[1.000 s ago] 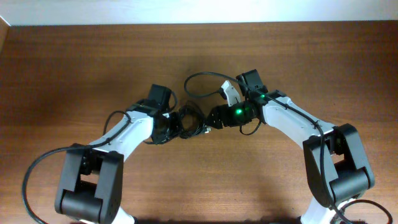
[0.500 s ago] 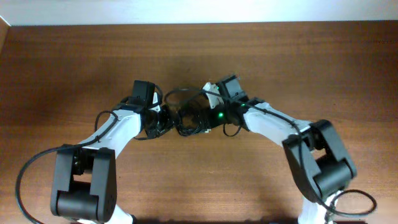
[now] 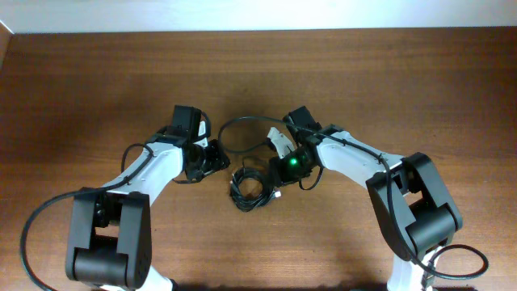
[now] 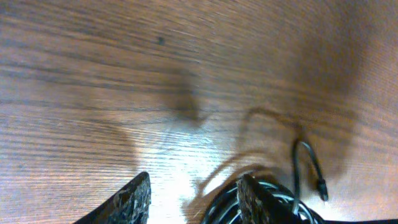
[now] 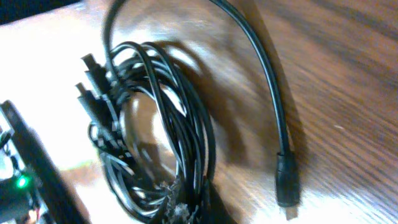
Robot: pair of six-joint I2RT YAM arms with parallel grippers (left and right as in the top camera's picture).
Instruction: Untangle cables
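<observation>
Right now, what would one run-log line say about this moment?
task: untangle cables | left gripper: open, empty, beside bundle | right gripper: shut on cables | cables: coiled, lying on table

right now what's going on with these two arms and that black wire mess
Two robot arms are working on a coil of thin black cables lying on the wooden table between them. The right gripper is shut and appears to pinch the edge of the bundle. The left gripper is open and empty, just beside the bundle. The cables sit in a tight coil with one plug end trailing loose, and nothing is separated yet.
</observation>
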